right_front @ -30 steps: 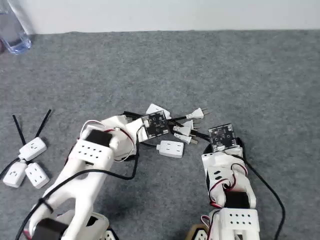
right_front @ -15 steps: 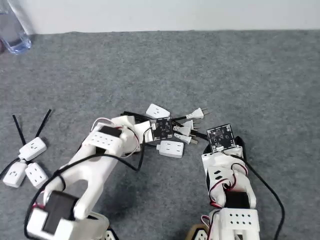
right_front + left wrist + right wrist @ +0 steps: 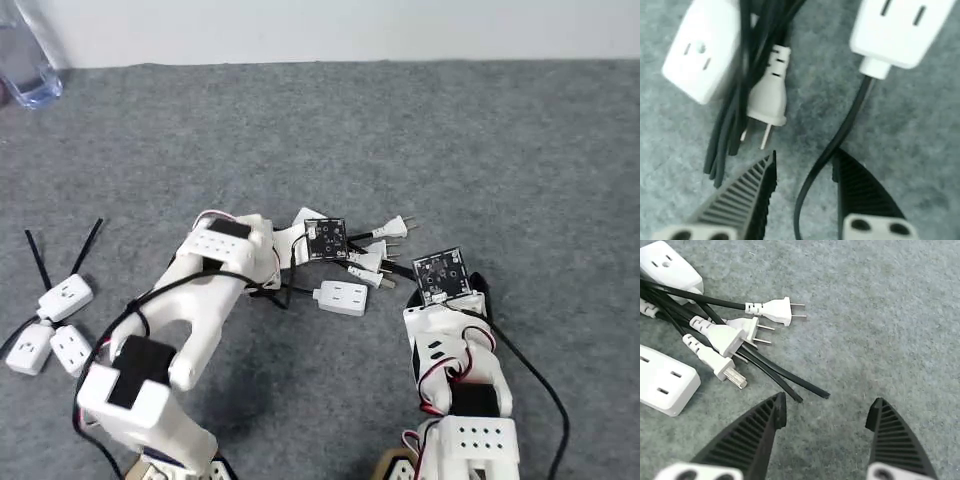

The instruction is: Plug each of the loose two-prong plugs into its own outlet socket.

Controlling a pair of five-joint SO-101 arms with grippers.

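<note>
Down low on the tangle with the left gripper (image 3: 804,162): jaws moderately parted, straddling a black cord (image 3: 842,132) and closing on it. Just ahead of the fingertips (image 3: 765,172), a white two-prong plug (image 3: 767,97) lying against a bundle of dark cords, prongs aimed back at the jaws. Right beside that bundle, a white outlet socket (image 3: 697,55); across the black cord, a second socket (image 3: 897,27), slots facing up.

Over to the right gripper (image 3: 829,407): jaws partly open, holding nothing, hanging above the grey carpet (image 3: 890,315) near the cut cord ends (image 3: 810,390). Beyond it, four loose plugs close together: a free plug (image 3: 775,310) with its prongs clear on the carpet, two middle plugs (image 3: 737,330) and a stubby plug (image 3: 715,357) on top of the cords.

From the high view, the whole pile lies mid-table between the two arms, with a flat socket (image 3: 340,297) just beside it. Well apart, near the table's left edge, three spare sockets (image 3: 65,297) sit in a cluster.
</note>
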